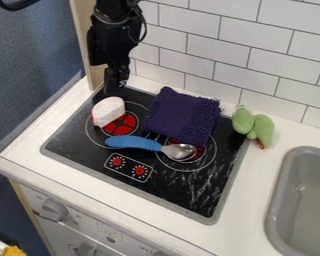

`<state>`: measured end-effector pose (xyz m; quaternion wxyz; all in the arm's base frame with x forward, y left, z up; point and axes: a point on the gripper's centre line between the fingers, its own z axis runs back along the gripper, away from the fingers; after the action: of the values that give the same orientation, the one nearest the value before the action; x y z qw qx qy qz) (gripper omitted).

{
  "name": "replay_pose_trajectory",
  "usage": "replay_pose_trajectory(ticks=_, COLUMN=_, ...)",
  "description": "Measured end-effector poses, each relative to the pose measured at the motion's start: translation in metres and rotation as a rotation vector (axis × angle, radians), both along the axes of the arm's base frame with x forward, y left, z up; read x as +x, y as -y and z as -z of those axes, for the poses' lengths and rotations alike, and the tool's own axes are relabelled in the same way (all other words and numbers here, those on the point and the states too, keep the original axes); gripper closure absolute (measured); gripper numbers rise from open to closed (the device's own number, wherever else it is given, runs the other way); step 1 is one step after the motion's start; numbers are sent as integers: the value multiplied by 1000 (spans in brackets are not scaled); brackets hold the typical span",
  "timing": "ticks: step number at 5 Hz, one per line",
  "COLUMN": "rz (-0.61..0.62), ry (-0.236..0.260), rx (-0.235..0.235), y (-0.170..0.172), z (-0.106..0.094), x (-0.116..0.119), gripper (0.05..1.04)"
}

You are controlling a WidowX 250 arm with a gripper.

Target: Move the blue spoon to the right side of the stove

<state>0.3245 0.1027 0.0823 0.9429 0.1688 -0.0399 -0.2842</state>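
White panelling [89, 228], fitted with grey knobs [54, 209], is forming the near front below the worktop [245, 202]. A grey sink [275, 197] is sitting in the white worktop at the right. Beside it, the black stove [169, 191] is showing its small control panel [128, 168], with two red dials, on the near side. Just behind that, the blue spoon [134, 143] is lying across the middle of the stove, its handle pointing left and its metal bowl resting over the right burner. Farther back, a white block [109, 111] with a reddish edge is standing by the left burner, a purple cloth [182, 116] is partly covering the right one, and a green plush thing [253, 126] is lying beside the stove. Above the far left corner, the black hand [116, 82] is hanging down, well apart from the spoon; whether it is standing open or closed, I cannot tell. White tiles [236, 50] are lining the wall behind, a wooden post [82, 31] is rising at their left, and a blue-grey surface [36, 65] is stretching beyond.
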Motion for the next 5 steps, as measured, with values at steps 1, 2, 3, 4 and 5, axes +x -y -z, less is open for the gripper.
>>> replay_pose_trajectory(ticks=1, rz=7, ry=-31, rx=-11, y=2, z=10, x=-3, gripper=83)
replay_pose_trajectory(ticks=2, rz=113, ry=-64, rx=-48, y=6, z=21, x=-9, gripper=83)
replay_pose_trajectory(ticks=3, rz=160, ry=-99, rx=-57, y=7, z=30, x=-18, gripper=83)
replay_pose_trajectory(ticks=4, rz=263, ry=-154, rx=-77, y=18, z=48, x=-36, gripper=83)
replay_pose_trajectory(ticks=5, rz=389, ry=-183, rx=-40, y=35, z=54, x=-38, gripper=83)
